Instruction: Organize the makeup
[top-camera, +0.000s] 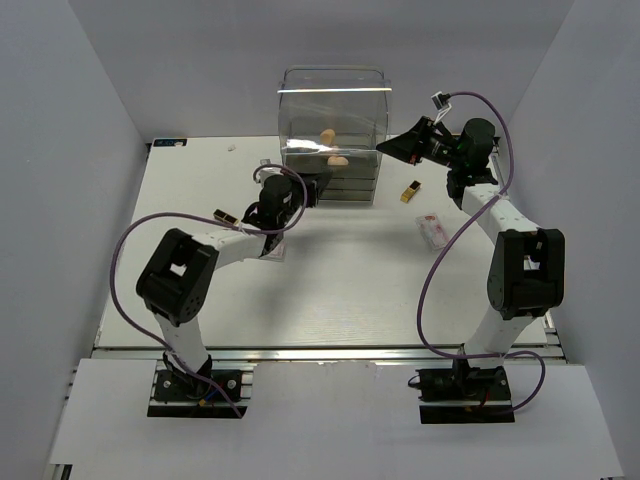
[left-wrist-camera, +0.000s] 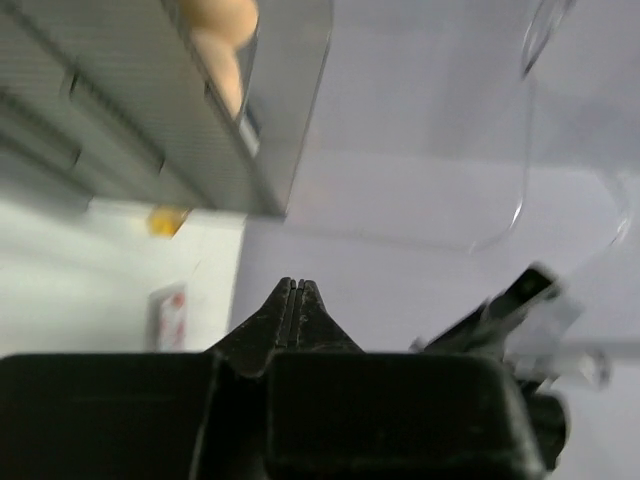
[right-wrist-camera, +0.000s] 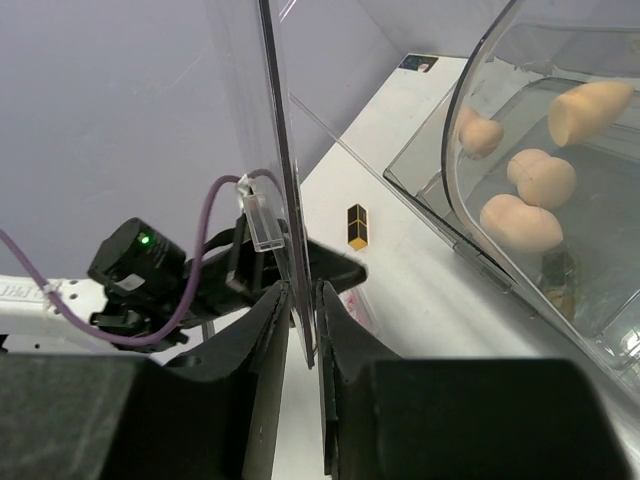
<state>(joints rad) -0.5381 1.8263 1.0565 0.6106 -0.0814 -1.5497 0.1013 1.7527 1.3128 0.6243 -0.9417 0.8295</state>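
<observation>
Overhead; wrists near shared drawer (top-camera: 330, 105), sponges (right-wrist-camera: 520, 222)

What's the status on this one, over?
Left tool shut, empty. Right tool pinching the clear plastic box panel. Four peach egg-shaped sponges inside; black-and-gold lipstick tube outside.

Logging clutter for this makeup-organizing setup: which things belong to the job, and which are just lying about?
Job: sponges, lipstick tubes, packets, drawer box.
Lying about: small label, far left.
</observation>
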